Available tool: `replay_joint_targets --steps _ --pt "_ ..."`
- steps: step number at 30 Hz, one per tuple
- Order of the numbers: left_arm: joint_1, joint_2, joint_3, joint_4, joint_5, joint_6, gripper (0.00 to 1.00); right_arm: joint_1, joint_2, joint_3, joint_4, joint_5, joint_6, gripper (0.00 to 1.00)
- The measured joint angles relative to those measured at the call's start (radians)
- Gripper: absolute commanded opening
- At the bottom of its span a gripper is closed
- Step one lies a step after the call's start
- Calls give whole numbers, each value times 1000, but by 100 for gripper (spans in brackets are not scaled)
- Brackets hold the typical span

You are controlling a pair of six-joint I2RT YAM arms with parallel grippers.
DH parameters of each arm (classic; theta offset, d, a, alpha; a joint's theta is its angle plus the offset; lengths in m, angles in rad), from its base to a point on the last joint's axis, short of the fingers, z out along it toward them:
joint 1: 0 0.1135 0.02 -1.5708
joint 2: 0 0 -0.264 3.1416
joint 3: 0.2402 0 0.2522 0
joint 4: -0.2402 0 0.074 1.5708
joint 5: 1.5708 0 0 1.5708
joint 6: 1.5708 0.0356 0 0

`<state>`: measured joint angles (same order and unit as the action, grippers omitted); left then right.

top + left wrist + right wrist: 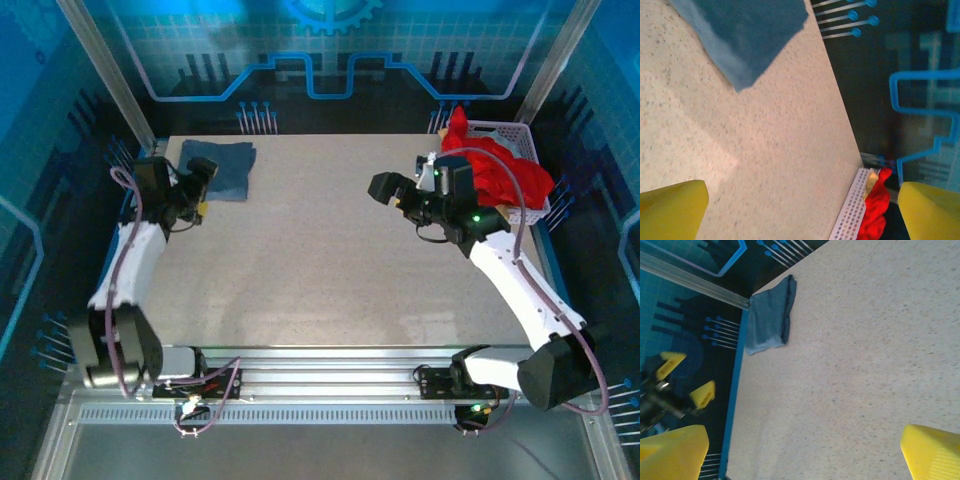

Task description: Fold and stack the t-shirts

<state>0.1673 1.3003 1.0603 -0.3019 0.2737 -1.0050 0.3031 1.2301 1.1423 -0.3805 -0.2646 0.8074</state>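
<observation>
1. Left gripper (198, 188) hovers with its jaws spread wide and nothing between them. It is just beside the slate-blue t-shirt (218, 168), which lies folded into a compact rectangle at the far left corner of the tabletop (320, 270).
2. Right gripper (386, 188) hangs equally released and empty over the right half of the tabletop, near the white lattice basket (505, 128) at the far right corner.
3. The red t-shirt (500, 172) sits bunched and unfolded in that basket, part of it spilling over the rim. The left wrist view shows it heaped against the basket's perforated wall.
4. Judged from this layout, the blue shirt's fold looks finished and the work stands between garments, with the red shirt yet to be taken out.
5. The next move likely calls for the right arm to turn toward the basket, pinch a raised ridge of red cloth and lift it clear of the rim. It would then spread the shirt flat on the open middle of the tabletop, within reach of both arms.
6. One risk is that the crumpled cloth snags on the lattice or comes out twisted, so the hem and sleeves would need straightening before any fold.
</observation>
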Motion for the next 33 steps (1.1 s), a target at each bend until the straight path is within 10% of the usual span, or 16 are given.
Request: replay_joint_targets --steps 4,9,14,22,33 --pt "-46 -163 -61 -100 -130 61 99 -3 -65 6 -51 38 -88 100" --pt "-234 -307 -91 -240 -555 125 99 -9 -105 59 -158 205 -187 100" --pt "-328 -449 -387 21 -762 515 99 -34 -180 -170 -57 435 -349 100" --pt "-322 -304 -736 432 -768 763 99 -72 -154 -650 299 607 -594 100" --pt "-176 35 -711 884 -618 831 99 -232 153 -705 895 500 -715 100"
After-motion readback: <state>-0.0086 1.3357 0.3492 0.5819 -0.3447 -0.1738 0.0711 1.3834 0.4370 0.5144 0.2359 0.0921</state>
